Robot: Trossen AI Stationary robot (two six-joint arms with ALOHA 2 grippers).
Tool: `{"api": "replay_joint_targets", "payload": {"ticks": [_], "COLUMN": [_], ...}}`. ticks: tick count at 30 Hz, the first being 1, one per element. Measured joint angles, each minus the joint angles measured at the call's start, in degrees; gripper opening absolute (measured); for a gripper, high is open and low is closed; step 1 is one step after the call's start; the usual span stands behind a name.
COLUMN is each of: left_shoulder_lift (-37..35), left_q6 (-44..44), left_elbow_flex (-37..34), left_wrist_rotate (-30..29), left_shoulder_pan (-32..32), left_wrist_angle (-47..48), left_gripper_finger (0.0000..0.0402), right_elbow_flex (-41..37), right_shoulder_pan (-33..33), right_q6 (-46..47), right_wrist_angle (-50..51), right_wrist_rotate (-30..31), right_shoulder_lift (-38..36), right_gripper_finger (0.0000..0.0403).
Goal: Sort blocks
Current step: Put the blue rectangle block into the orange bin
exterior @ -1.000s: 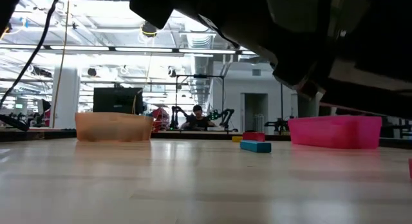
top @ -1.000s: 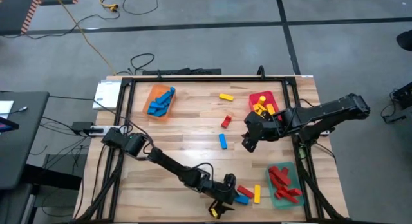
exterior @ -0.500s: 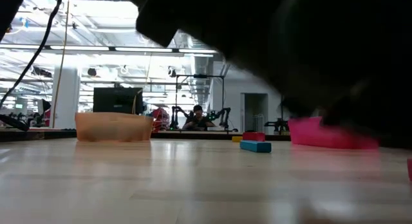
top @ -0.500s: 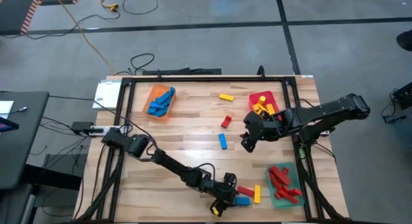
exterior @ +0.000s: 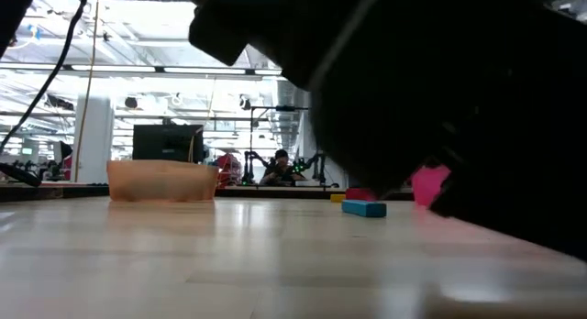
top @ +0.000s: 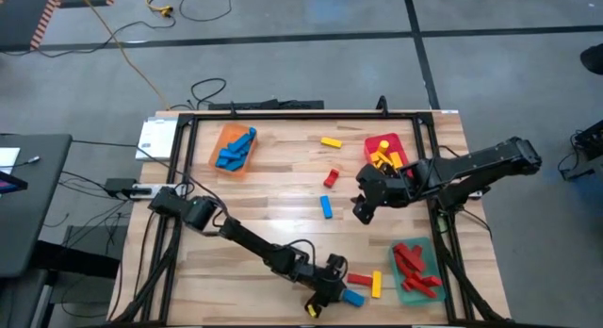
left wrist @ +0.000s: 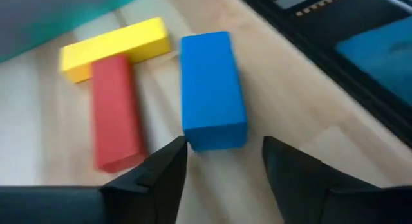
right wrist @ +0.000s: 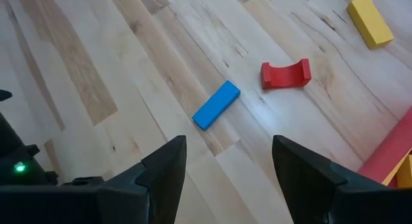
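Near the table's near edge, a blue block lies flat beside a red block and a yellow block. My left gripper is open and low over the table. In its wrist view the fingertips stand on either side of the blue block's near end; whether they touch it I cannot tell. My right gripper hangs open above mid-table. Beyond it lie a blue block, a red arched block and a yellow block.
An orange tray at far left holds blue blocks. A red tray at far right holds yellow ones. A green tray at near right holds red ones. The table's black frame runs close by the left gripper.
My left arm has sunk lower near the near edge; in the low view its dark bulk has dropped and now covers most of the pink tray. The right arm has kept still.
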State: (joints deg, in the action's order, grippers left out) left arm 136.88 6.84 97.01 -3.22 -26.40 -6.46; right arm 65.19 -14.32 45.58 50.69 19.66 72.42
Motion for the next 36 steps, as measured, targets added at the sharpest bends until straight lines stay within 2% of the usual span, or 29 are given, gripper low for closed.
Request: {"api": "replay_joint_targets", "payload": {"ticks": [7,10,17,25,33,36], "left_shoulder_lift": [0.0,0.0,0.0,0.0,0.0,0.0], "left_q6": [-0.95,-2.03,-4.39,-4.42,-3.73,-2.82], "left_elbow_flex": [-0.01,-0.02,0.0,0.0,0.0,0.0], "left_wrist_rotate": [0.13,-0.05,2.65,2.56,2.34,2.36], "left_shoulder_pan": [-0.45,0.03,0.51,0.93,1.35,1.34], "left_wrist_angle": [-2.03,-4.14,-7.07,-4.45,-0.25,-0.06], "left_gripper_finger": [0.0275,0.029,0.0291,0.0253,0.0247,0.0247], "right_elbow_flex": [0.0,0.0,0.0,0.0,0.85,2.68], "right_shoulder_pan": [0.01,0.01,0.01,-1.51,-13.2,-17.98], "right_q6": [-0.02,-0.02,0.02,0.75,7.65,11.79], "right_wrist_angle": [-0.24,-0.34,-0.5,-0.51,0.67,3.57], "right_wrist_rotate": [0.01,0.0,0.0,0.0,-0.03,3.53], "right_shoulder_lift": [0.0,0.0,0.0,0.0,-0.42,-0.42], "right_gripper_finger": [0.0244,0.0244,0.0244,0.0244,0.0244,0.0244]}}
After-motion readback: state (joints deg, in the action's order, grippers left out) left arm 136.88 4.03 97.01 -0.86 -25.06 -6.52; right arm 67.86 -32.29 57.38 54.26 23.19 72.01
